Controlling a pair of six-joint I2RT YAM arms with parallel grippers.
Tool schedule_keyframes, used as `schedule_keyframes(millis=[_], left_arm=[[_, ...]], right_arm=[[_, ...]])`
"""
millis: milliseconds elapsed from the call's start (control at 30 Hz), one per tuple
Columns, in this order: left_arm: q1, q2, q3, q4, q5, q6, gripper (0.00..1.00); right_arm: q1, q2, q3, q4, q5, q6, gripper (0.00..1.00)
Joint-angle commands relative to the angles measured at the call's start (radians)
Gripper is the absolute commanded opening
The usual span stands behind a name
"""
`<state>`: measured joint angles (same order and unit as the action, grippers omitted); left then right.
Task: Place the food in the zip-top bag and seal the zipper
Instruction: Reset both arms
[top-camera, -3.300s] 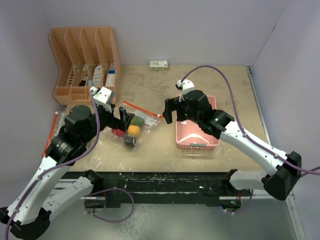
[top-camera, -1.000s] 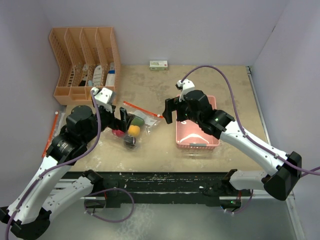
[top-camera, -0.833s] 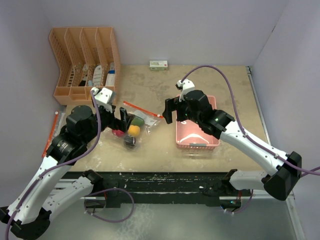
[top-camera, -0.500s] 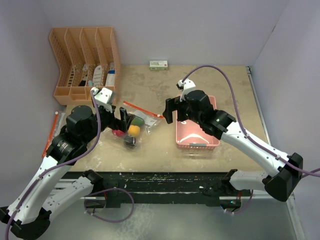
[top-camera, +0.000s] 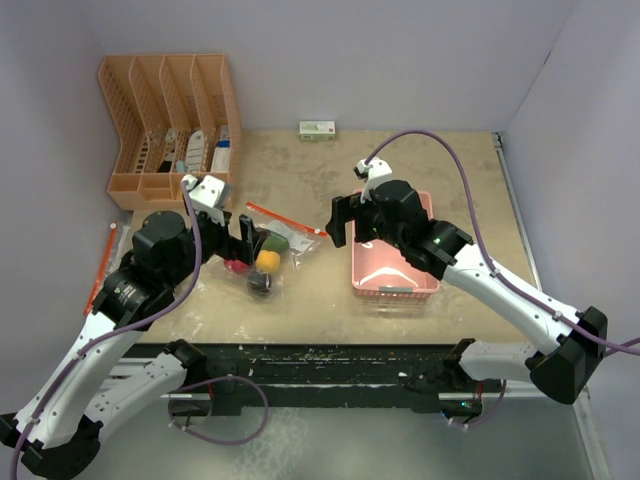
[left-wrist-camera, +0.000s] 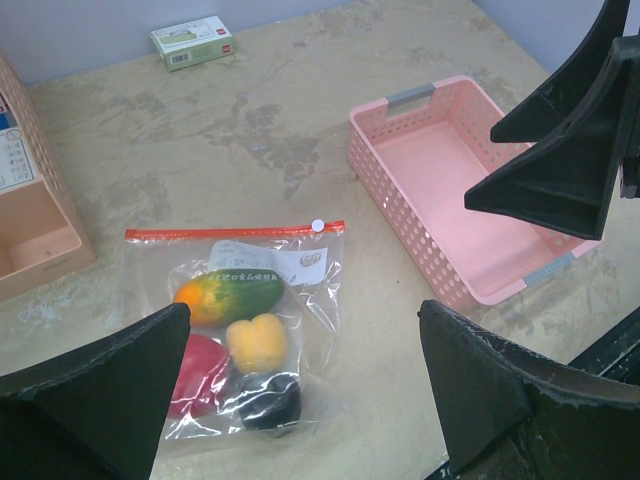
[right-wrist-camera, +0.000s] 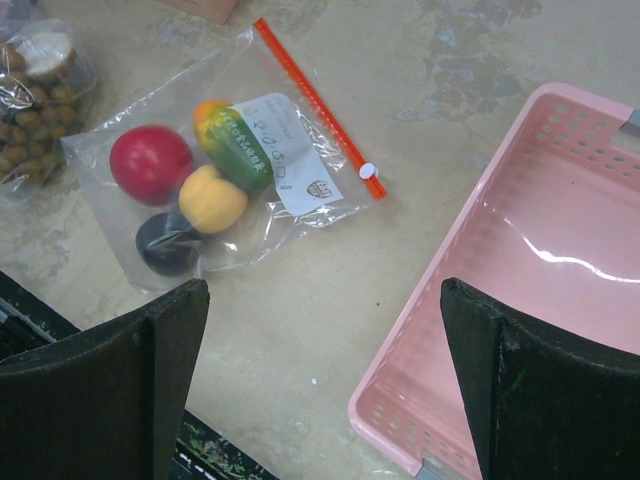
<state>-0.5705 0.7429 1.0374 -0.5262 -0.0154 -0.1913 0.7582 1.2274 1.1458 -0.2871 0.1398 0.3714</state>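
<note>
Top camera looks steeply down over the whole table (top-camera: 450, 170); closer wrist cameras (facing inward) share the bag (left-wrist-camera: 258, 266).

beige table (top-camera: 450, 170) with zip-top bag (left-wrist-camera: 250, 300), pink basket (right-wrist-camera: 540, 300), orange organizer (top-camera: 165, 110), small green box (top-camera: 317, 129), bag of tan balls (right-wrist-camera: 40, 90)

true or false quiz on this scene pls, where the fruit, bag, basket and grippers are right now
1. The apple, lemon and mango are inside the bag. True.
2. The basket holds one fruit. False: it is empty.
3. The left gripper and right gripper are both open, holding nothing. True.
4. The bag lies in the basket. False: it lies flat on the table, apart from the basket.
</note>
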Motion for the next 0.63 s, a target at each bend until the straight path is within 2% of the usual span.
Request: schedule_keyframes(millis=[0, 600], left_arm=[[0.003, -0.009, 0.003, 0.022, -0.009, -0.013, 0.99], [0.003, -0.007, 0.002, 0.023, -0.009, -0.016, 0.99]], right_arm=[[-0.003, -0.03, 0.002, 0.029, 0.003, 0.009, 1.0], [-0.003, -0.038, 0.002, 0.025, 0.033, 0.004, 0.99]])
